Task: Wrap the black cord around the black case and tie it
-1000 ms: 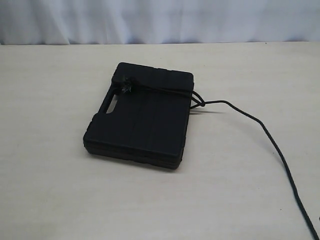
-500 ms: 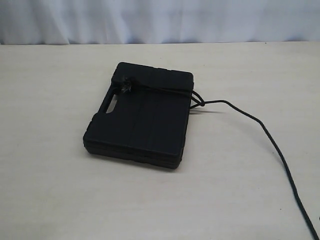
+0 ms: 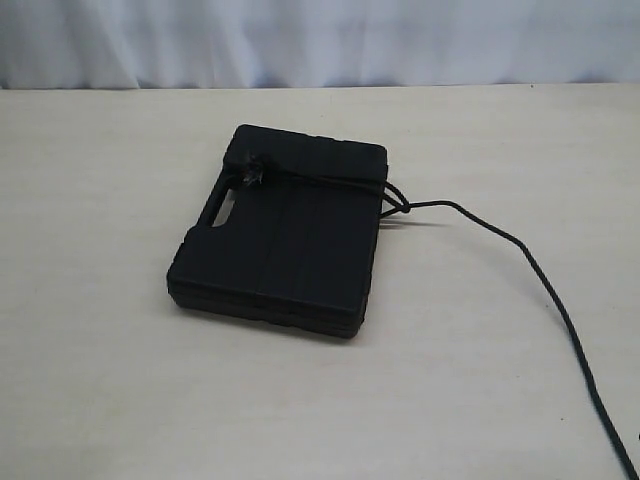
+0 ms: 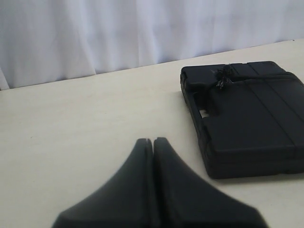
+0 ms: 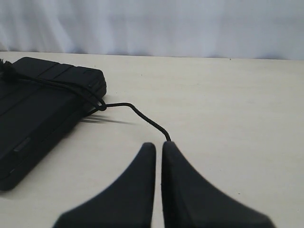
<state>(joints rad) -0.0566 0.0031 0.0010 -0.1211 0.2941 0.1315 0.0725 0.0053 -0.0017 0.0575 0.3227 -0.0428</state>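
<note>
The black case [image 3: 280, 240] lies flat on the table, its handle slot facing left. The black cord [image 3: 500, 235] crosses the case's far end, with its frayed knot [image 3: 250, 175] on top near the handle. The cord is knotted at the case's right edge [image 3: 398, 205], then trails to the lower right edge of the exterior view. My left gripper [image 4: 153, 140] is shut and empty, away from the case [image 4: 251, 118]. My right gripper [image 5: 159, 145] is shut with nothing between its tips; the cord [image 5: 142, 114] passes behind one fingertip. Neither gripper shows in the exterior view.
The pale wooden table [image 3: 110, 380] carries only the case and cord. A white curtain [image 3: 320, 40] hangs behind the table's far edge.
</note>
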